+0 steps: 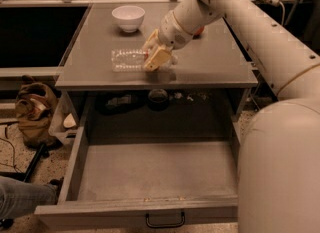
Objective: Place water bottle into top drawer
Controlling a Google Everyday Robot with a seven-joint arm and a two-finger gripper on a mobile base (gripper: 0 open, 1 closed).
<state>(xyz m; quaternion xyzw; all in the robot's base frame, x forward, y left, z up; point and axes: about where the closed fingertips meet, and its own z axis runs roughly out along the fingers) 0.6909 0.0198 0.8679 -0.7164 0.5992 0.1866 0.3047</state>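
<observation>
The water bottle (126,60), clear ribbed plastic, lies on its side on the grey table top (215,64), near the front edge, left of centre. My gripper (153,55) is down at the bottle's right end, which it covers, so the cap and label are hidden. The top drawer (155,172) is pulled fully out below the table. It is grey with a bare flat bottom and a black handle (165,220) on its front panel.
A white bowl (128,17) stands at the back left of the table. A red object (199,30) shows behind my arm. Dark items (118,101) lie on the shelf under the table top. A brown bag (34,113) and a person's leg (20,198) are at left.
</observation>
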